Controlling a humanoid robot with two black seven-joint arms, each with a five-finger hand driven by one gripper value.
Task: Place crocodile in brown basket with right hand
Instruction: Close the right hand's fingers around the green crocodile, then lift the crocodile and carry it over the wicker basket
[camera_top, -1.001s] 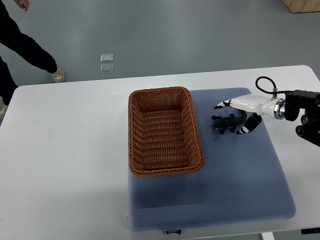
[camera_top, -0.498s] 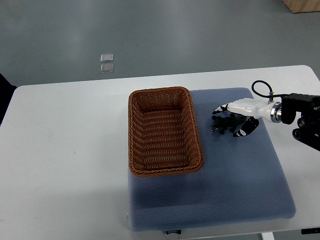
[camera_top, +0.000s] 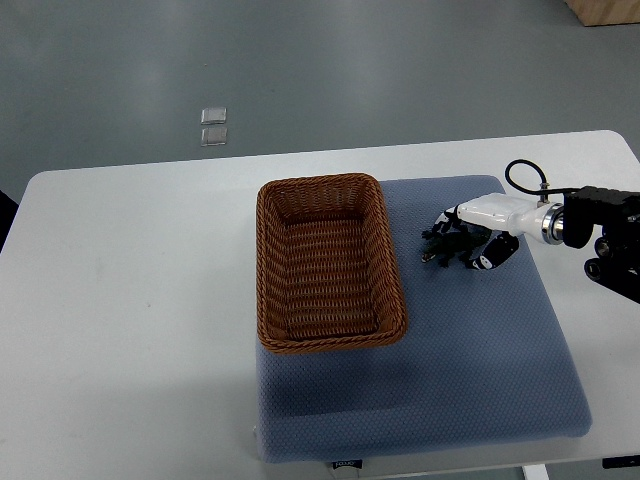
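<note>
The dark green toy crocodile (camera_top: 441, 246) lies on the blue mat, just right of the brown wicker basket (camera_top: 330, 340). My right hand (camera_top: 468, 238), white with black fingertips, comes in from the right edge and its fingers curl around the crocodile's body and tail. The toy's head end pokes out to the left of the fingers. The basket is empty. The left arm is out of the picture.
A blue padded mat (camera_top: 480, 370) covers the right half of the white table (camera_top: 130, 300); the basket rests on its left edge. A black cable loops above my right wrist (camera_top: 522, 172). Grey floor lies beyond the table.
My right hand's fingers have closed from spread over the crocodile to curled around it. A person at the upper left has left the picture.
</note>
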